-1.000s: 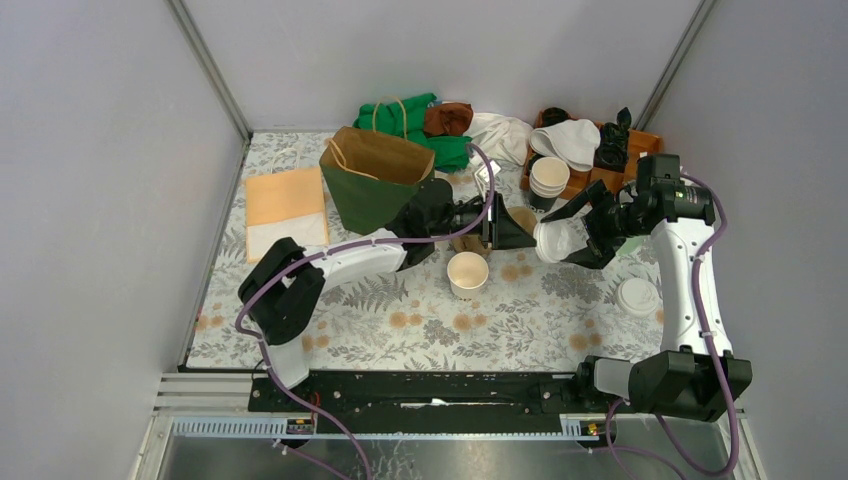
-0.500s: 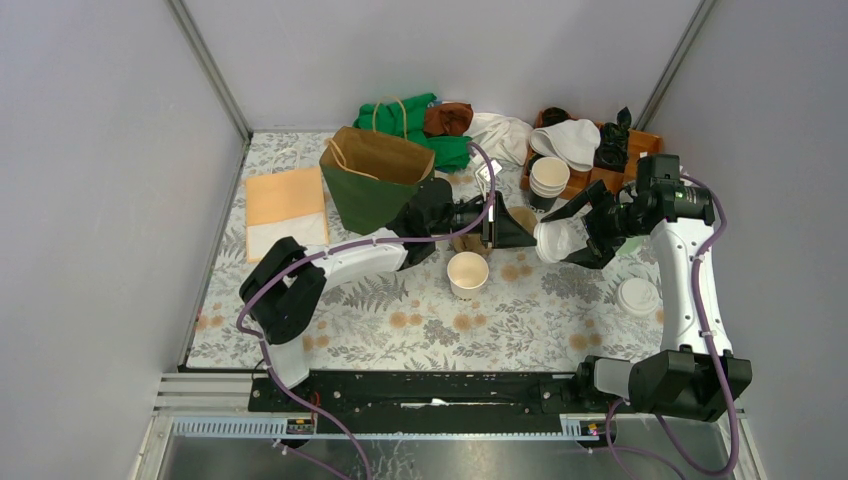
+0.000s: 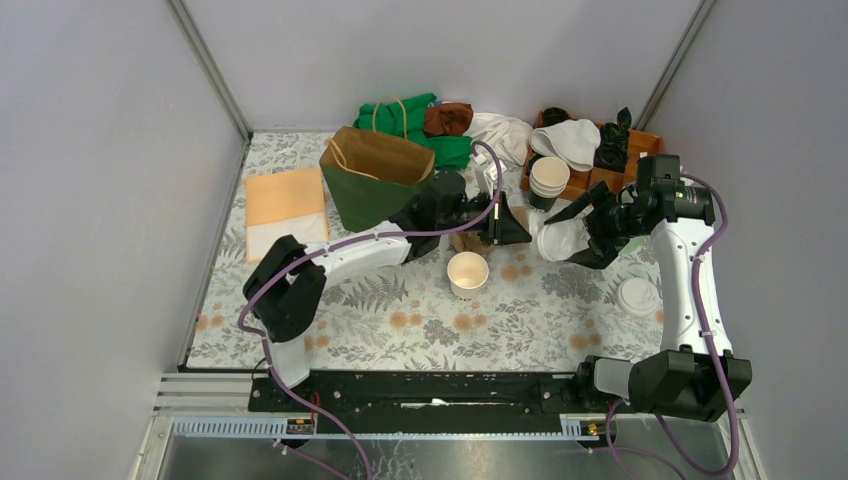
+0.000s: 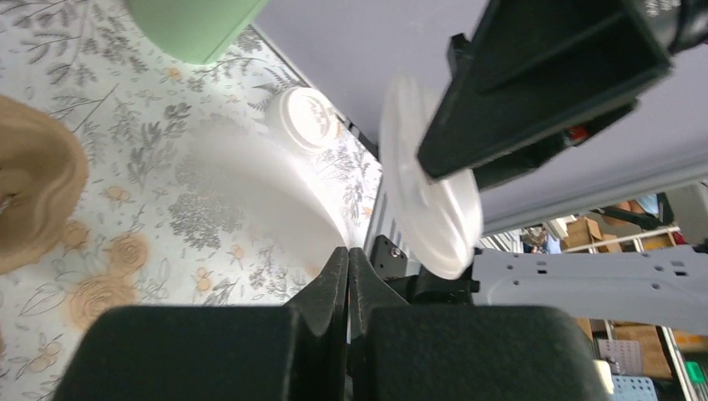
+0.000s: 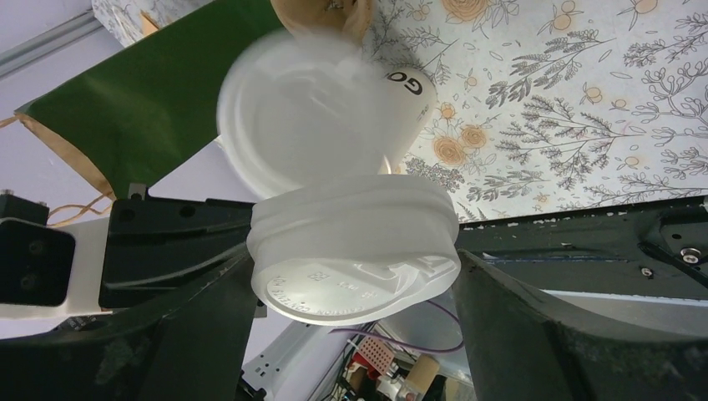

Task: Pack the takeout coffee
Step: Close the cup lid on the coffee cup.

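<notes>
The left gripper (image 3: pixel 522 236), pressed together on nothing, points to 3 o'clock at the lid (image 5: pixel 355 251). The right gripper (image 3: pixel 562 238) pinches that lid with its jaws wide. The coffee (image 3: pixel 637 296) stands on the table (image 3: pixel 400 320) at that gripper's 8 to 9 o'clock. A nudge from the left could, I judge, pop the lid loose. The right wrist view shows the lid's embossed face, hidden from above, but misses the coffee.

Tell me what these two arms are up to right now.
The right gripper is clamped around what looks like a short stack of white lids, held up on its side. The left gripper is shut close beside it. A blurred loose lid shows by the stack, but I cannot tell whether anything grips it. An open paper cup stands nearby with no lid on.
</notes>
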Motion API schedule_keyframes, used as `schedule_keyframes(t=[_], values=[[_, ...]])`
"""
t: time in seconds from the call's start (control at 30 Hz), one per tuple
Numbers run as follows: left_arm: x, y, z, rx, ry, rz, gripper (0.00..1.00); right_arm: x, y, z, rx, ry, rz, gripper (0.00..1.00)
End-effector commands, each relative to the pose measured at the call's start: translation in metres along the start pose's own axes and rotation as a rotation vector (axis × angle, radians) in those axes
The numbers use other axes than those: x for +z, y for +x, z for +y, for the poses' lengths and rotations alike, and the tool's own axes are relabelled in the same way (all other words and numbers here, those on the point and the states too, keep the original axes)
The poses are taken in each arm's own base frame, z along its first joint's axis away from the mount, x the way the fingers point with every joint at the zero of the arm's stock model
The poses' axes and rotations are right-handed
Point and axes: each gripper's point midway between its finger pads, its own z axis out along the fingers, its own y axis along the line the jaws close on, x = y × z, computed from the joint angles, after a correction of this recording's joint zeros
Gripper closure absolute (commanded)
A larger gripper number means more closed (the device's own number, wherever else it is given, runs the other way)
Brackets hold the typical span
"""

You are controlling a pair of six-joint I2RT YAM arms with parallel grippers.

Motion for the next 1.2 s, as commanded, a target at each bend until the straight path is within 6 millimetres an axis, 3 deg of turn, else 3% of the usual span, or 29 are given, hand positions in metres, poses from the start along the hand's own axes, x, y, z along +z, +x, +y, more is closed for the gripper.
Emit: schedule_keyframes(t=[0.0,0.23,0.53,0.63,0.83,0.97,1.17], values=[[0.005,-0.009,0.013,0.035,-0.070,-0.030,1.00,-0.008,0.008,0.001,-0.027,-0.009,-0.005,0.26],[0.010,-0.003,0.015,0.014,-0.049,-0.012,1.00,-0.008,-0.001,-0.013,-0.043,0.057,-0.072,0.26],[0.040,0.013,0.024,0.005,-0.047,0.070,1.00,-0.037,-0.038,-0.046,-0.178,0.272,-0.336,0.24],[0.036,0.008,0.022,0.015,-0.078,0.045,0.99,-0.039,-0.042,-0.056,-0.229,0.300,-0.371,0.25],[0.010,-0.005,0.011,0.082,-0.177,0.040,0.94,-0.009,-0.027,-0.068,-0.263,0.231,-0.290,0.28],[-0.027,-0.004,0.001,0.114,-0.259,0.050,0.90,0.017,-0.011,-0.055,-0.323,0.097,-0.191,0.32],[-0.098,0.009,0.018,0.093,-0.402,0.068,0.85,0.049,0.022,-0.026,-0.510,0.048,-0.102,0.31]])
